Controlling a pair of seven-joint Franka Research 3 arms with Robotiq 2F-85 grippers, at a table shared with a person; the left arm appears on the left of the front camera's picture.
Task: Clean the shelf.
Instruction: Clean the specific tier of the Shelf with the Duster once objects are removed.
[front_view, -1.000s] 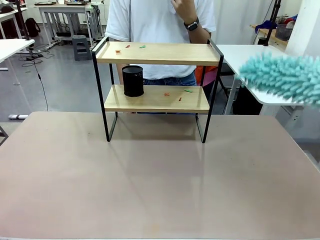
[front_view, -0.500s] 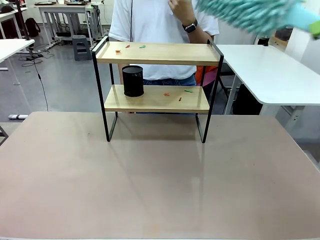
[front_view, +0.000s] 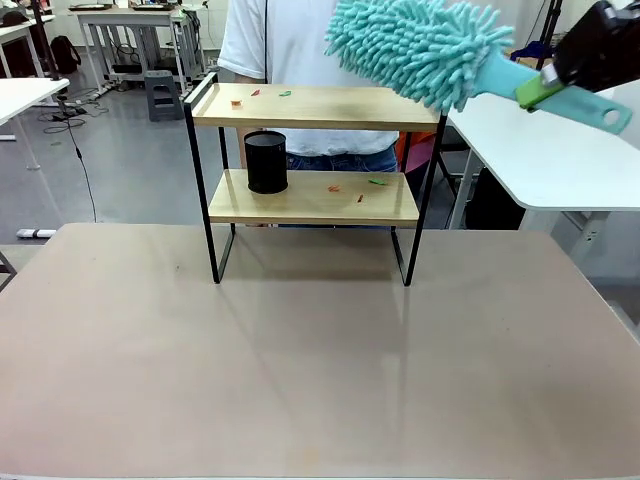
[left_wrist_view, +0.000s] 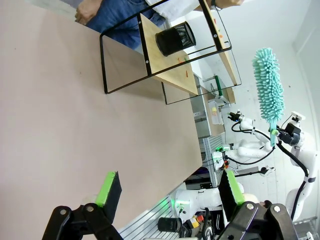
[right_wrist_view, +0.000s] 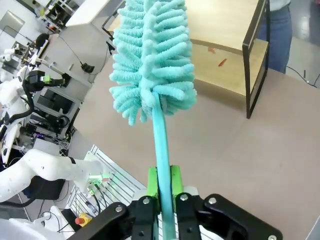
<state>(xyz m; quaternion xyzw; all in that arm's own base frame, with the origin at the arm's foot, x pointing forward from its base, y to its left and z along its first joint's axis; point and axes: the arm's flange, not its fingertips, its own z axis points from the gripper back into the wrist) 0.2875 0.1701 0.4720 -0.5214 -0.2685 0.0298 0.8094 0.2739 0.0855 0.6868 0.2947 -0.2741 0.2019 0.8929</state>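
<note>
Right gripper (front_view: 543, 92) is clenched on the handle of the teal duster (front_view: 420, 45), whose head hangs just over the right end of the shelf (front_view: 330, 106), which stands at the far side of the desk (front_view: 300, 350). No sweeping done, I'd say: coloured scraps (front_view: 236, 101) lie on the top board, with more below near the black cup (front_view: 266, 161). Left gripper (left_wrist_view: 167, 186) hangs released above the desk, holding nothing.

We see a black mesh cup (front_view: 266, 161) standing upright, with small orange and green scraps (front_view: 334, 187) lying to its right (a few more bits (front_view: 236, 101) lie higher up). Behind stands a person (front_view: 290, 40) in a white shirt. At right is a white table (front_view: 540, 150), and nearest us the tan tabletop (front_view: 300, 380).
</note>
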